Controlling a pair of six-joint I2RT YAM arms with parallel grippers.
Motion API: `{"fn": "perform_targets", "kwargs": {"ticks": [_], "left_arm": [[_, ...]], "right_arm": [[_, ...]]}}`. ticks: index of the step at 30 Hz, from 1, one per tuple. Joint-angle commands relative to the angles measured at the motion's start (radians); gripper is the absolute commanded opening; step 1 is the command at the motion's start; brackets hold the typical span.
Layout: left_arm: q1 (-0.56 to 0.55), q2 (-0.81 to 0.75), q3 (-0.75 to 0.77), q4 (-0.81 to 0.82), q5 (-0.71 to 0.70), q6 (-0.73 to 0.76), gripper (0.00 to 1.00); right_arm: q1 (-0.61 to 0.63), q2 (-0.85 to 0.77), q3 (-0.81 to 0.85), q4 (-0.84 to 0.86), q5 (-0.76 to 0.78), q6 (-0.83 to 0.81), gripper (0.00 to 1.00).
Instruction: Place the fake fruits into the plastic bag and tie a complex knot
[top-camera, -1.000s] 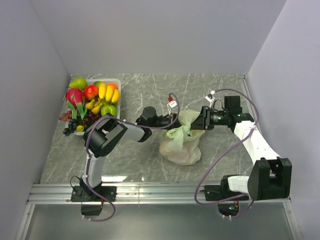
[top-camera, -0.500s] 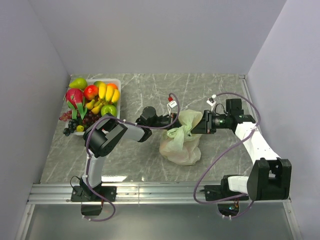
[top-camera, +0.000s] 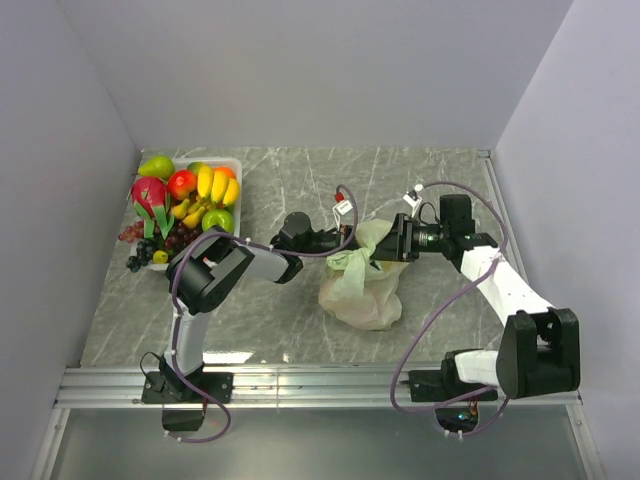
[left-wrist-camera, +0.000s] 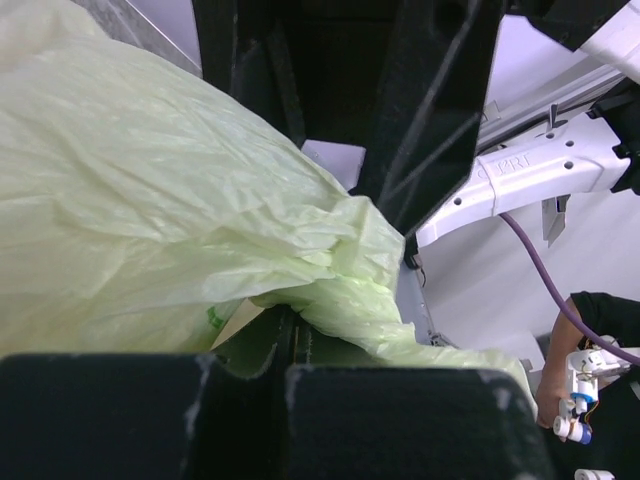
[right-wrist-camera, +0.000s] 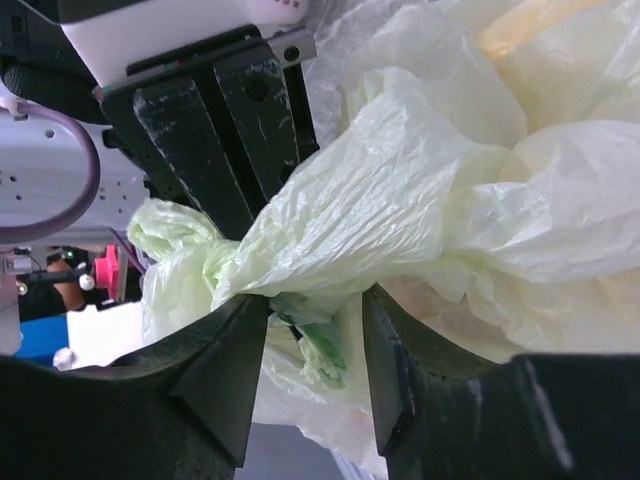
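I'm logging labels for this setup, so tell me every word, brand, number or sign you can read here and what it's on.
Nothing here reads clearly.
Raised lettering on the right arm's white link: too blurred to read.
Green mark on the plastic bag: too small to read.

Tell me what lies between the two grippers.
The plastic bag's twisted pale-green handle, stretched from left gripper to right gripper; clearest in the right wrist view.
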Motion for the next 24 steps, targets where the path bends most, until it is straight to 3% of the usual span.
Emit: {"fn": "perform_targets", "kwargs": {"ticks": [1, 7, 10, 24], "left_arm": [[-0.004, -0.005, 0.031, 0.079, -0.024, -0.011, 0.01], [-0.001, -0.006, 0.042, 0.085, -0.025, -0.015, 0.01], [-0.001, -0.008, 0.039, 0.096, -0.021, -0.020, 0.01], [-0.015, -0.011, 0.038, 0.093, 0.007, 0.008, 0.01]], "right_arm": [[0.025, -0.054, -0.044, 0.021, -0.003, -0.010, 0.54], [-0.041, -0.099, 0.026, -0.218, 0.008, -0.194, 0.59], [-0.069, -0.103, 0.031, -0.264, -0.011, -0.218, 0.53], [-0.071, -0.042, 0.009, -0.102, -0.086, -0.072, 0.40]]}}
